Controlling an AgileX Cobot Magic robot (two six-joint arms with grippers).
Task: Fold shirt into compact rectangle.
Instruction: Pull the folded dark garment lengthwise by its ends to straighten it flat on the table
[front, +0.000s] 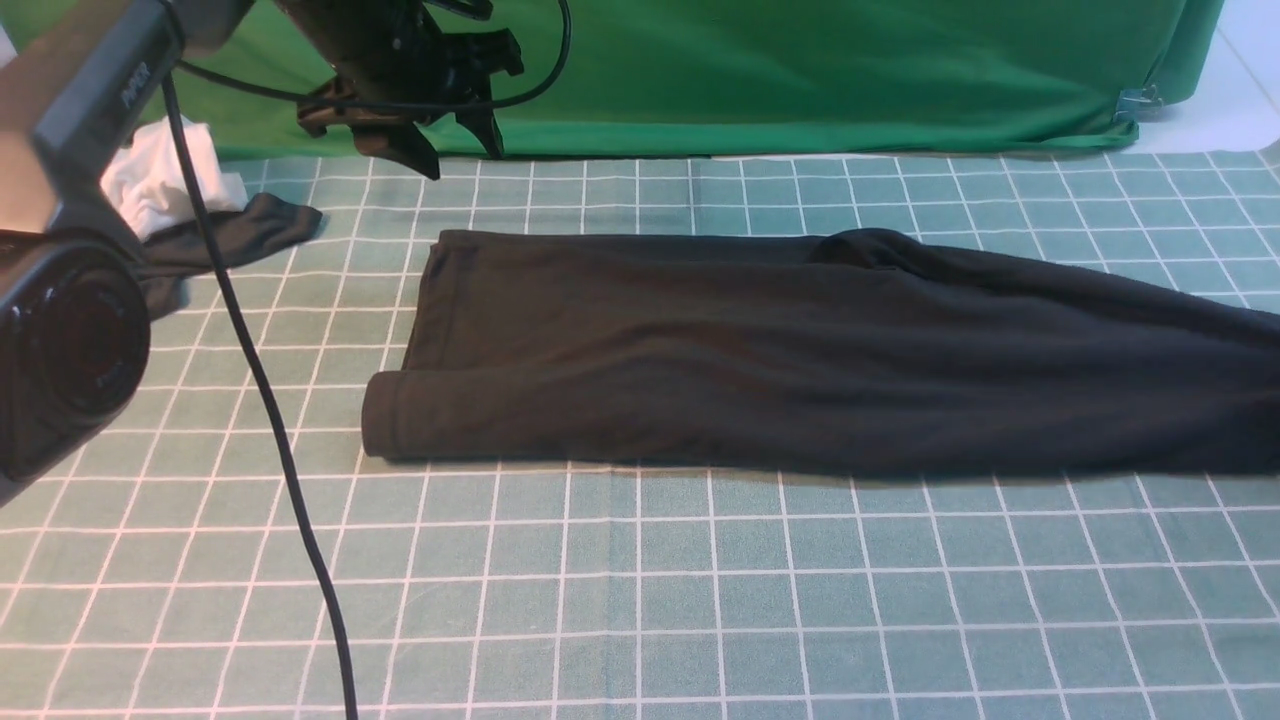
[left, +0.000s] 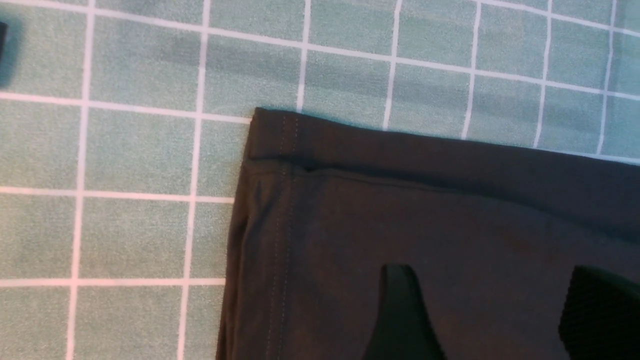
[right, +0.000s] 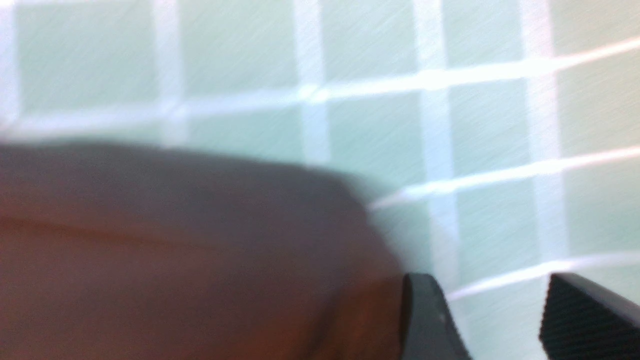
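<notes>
Now the large black cotton shirt (front: 800, 350) lies folded in a long flat band; my left gripper (front: 462, 160) hangs spread, my blurred right gripper (right: 487, 280) seemingly spread too.

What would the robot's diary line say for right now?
garment: large black cotton shirt, folded lengthwise, flat on green checked mat | left fingers: open, raised over shirt corner | right fingers: open, at shirt edge
</notes>
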